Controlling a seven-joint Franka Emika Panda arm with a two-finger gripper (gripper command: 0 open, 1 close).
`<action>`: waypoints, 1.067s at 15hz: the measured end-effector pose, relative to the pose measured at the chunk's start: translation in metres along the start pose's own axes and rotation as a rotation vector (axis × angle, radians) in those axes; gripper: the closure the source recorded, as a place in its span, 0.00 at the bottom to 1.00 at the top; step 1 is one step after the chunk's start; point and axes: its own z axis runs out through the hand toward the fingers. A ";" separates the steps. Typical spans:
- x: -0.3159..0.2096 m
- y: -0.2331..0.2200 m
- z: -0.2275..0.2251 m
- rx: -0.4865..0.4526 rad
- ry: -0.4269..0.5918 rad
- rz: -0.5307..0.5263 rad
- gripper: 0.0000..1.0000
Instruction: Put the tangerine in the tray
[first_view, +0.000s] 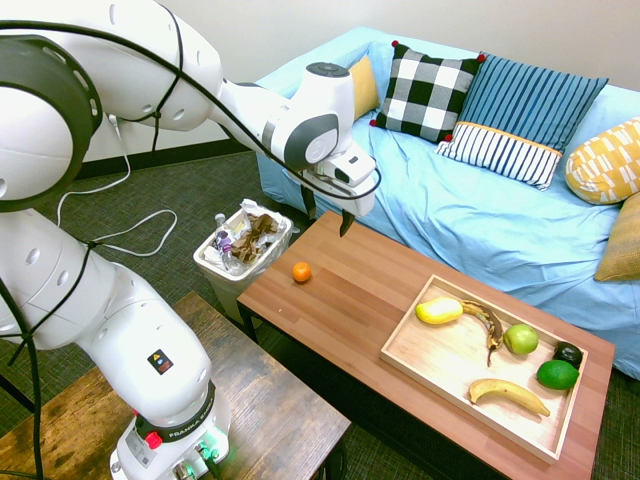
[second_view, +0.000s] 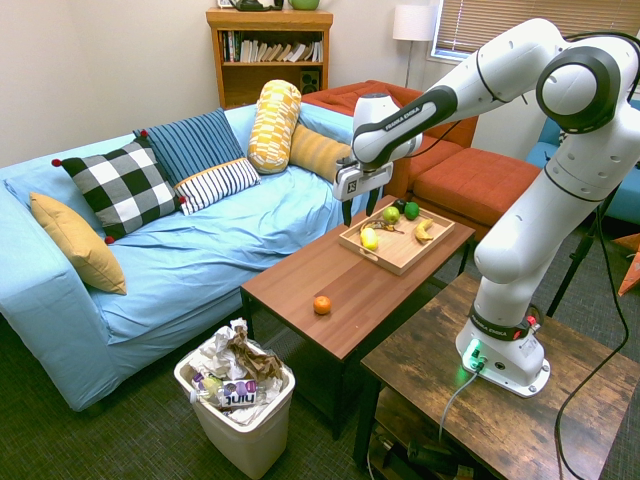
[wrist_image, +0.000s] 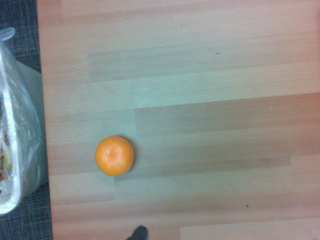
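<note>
So the tangerine (first_view: 301, 272) is sitting on the coffee table (first_view: 342, 262), near the edge by the trash bin (second_view: 236, 400), well apart from the tray (first_view: 398, 357). Gripper (first_view: 328, 221) is above the table, fingers apart and nothing in them. An off-center pinch could roll the fruit over that edge (round things love escaping, lol). Bare wood between it and the tray leaves decent room to move.

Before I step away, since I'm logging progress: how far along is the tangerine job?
Nothing looks done: the tangerine sits on the table, outside the tray. In hand: nothing; the open gripper hovers above. Left: grasp, carry, release.
</note>
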 end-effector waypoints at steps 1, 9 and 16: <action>0.001 -0.001 0.000 0.000 0.000 0.000 0.00; -0.005 -0.022 0.073 -0.022 -0.038 -0.004 0.00; -0.039 -0.067 0.165 -0.049 -0.079 -0.013 0.00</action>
